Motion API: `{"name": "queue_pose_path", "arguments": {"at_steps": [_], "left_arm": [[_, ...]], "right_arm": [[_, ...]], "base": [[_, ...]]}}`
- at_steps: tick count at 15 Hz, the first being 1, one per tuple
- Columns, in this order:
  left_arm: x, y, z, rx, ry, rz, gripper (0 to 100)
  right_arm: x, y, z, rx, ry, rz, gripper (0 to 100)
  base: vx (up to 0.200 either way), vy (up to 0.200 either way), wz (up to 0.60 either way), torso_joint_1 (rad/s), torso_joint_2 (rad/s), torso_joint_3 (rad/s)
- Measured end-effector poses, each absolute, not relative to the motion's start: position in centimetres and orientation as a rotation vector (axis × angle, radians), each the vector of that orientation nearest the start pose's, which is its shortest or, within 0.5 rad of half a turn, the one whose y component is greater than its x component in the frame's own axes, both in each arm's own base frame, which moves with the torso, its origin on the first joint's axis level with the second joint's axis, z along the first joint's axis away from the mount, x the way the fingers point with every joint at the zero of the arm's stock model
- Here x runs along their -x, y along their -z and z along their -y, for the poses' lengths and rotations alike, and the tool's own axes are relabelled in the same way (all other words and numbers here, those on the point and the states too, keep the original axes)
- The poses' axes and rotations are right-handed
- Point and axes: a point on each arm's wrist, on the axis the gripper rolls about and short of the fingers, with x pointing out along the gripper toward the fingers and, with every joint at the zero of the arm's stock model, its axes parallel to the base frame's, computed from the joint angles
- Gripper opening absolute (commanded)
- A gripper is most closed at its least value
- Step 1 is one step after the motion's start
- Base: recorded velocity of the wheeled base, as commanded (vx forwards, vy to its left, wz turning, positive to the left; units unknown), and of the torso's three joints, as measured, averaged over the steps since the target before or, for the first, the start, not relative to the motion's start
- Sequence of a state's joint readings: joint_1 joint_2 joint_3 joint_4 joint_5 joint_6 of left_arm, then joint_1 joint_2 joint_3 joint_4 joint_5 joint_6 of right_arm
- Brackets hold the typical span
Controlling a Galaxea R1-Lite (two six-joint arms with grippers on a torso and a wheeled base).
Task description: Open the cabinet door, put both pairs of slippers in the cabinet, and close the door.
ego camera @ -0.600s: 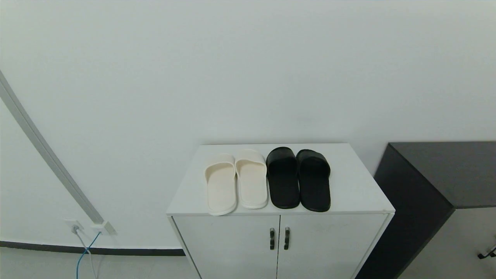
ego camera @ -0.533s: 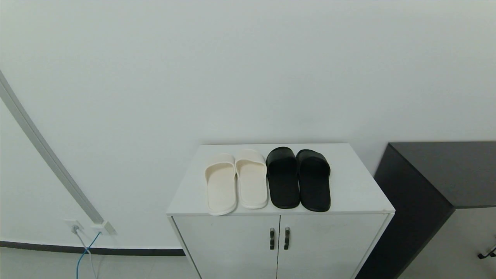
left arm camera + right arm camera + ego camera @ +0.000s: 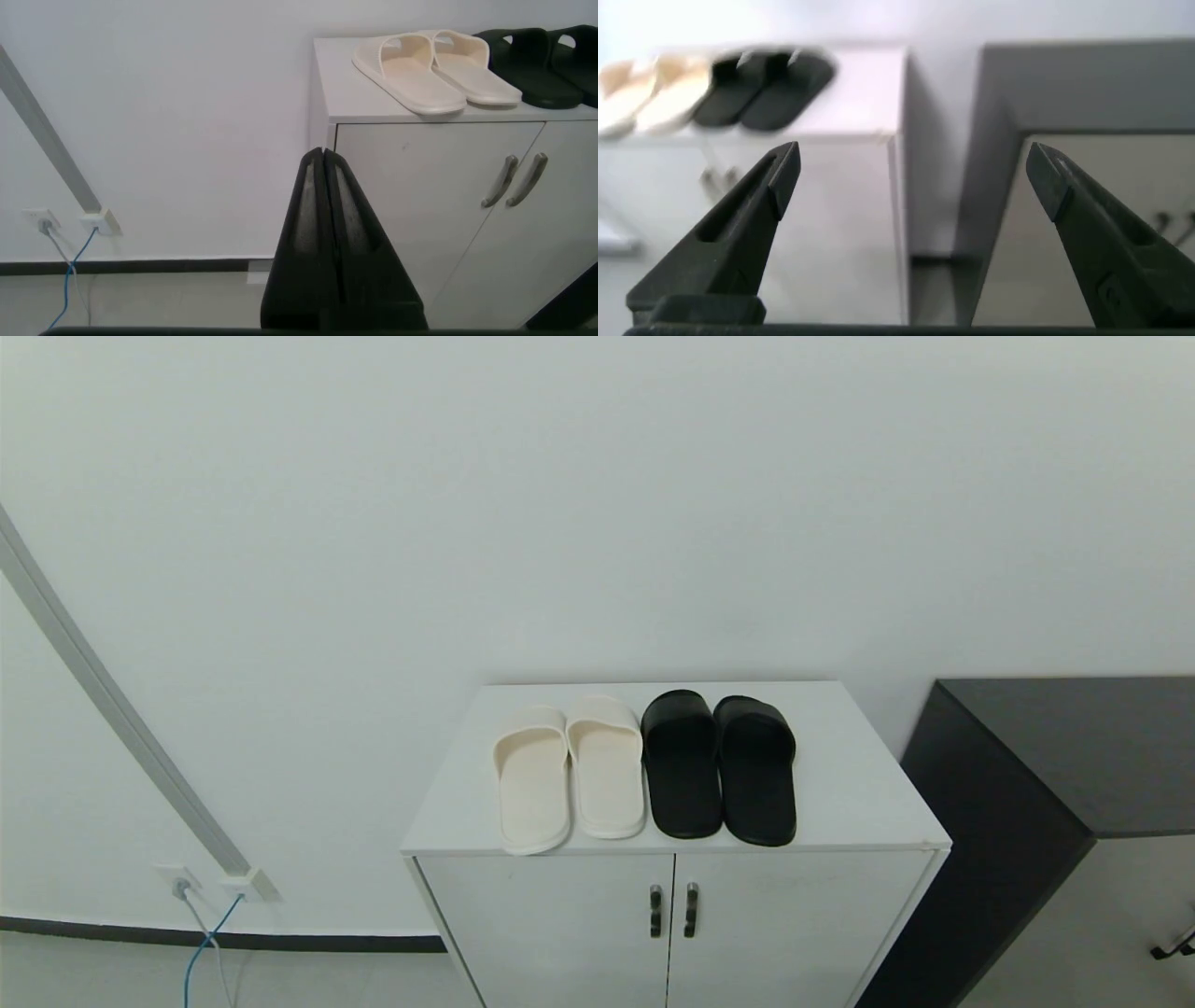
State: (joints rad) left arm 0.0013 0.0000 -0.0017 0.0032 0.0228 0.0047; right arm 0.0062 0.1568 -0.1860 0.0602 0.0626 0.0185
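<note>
Well beyond the pressed-together left claw (image 3: 324, 154) and the wide-spread right claw (image 3: 913, 157), white slippers (image 3: 569, 775) and black slippers (image 3: 719, 767) lie lengthwise, toes toward the wall (image 3: 597, 523), on the closed white cabinet (image 3: 850, 793).

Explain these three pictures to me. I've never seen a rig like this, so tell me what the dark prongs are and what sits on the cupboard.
A two-armed robot took all three. One camera sits on its head, facing a white cabinet; the other two ride on its wrists. The dark prongs are what it grips with: the left jaws pressed shut, the right jaws spread open, both holding nothing. On the cabinet top lie cream slippers beside black slippers. Its two doors are closed.
</note>
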Motion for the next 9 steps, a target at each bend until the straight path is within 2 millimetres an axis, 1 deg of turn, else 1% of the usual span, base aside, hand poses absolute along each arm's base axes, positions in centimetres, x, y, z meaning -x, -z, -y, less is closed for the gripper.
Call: {"name": "queue_pose_path", "arguments": {"at_steps": [2, 4, 6, 9], "left_arm": [[2.3, -7.6, 0.0, -0.005, -0.024, -0.002, 0], [2.3, -7.6, 0.0, -0.005, -0.024, -0.002, 0], [2.3, -7.6, -0.1, -0.005, -0.025, -0.002, 0], [2.3, -7.6, -0.1, -0.004, -0.026, -0.002, 0]], "right_arm": [[0.9, -12.7, -0.3, -0.021, -0.138, -0.131, 100], [-0.7, -13.3, -0.4, -0.028, -0.194, -0.193, 100], [-2.7, -14.0, -0.5, -0.032, -0.228, -0.235, 100], [-6.3, -15.1, -1.0, -0.049, -0.293, -0.278, 100]], "base": [[0.000, 0.000, 0.00, 0.000, 0.00, 0.000], [0.000, 0.000, 0.00, 0.000, 0.00, 0.000], [0.000, 0.000, 0.00, 0.000, 0.00, 0.000], [0.000, 0.000, 0.00, 0.000, 0.00, 0.000]]}}
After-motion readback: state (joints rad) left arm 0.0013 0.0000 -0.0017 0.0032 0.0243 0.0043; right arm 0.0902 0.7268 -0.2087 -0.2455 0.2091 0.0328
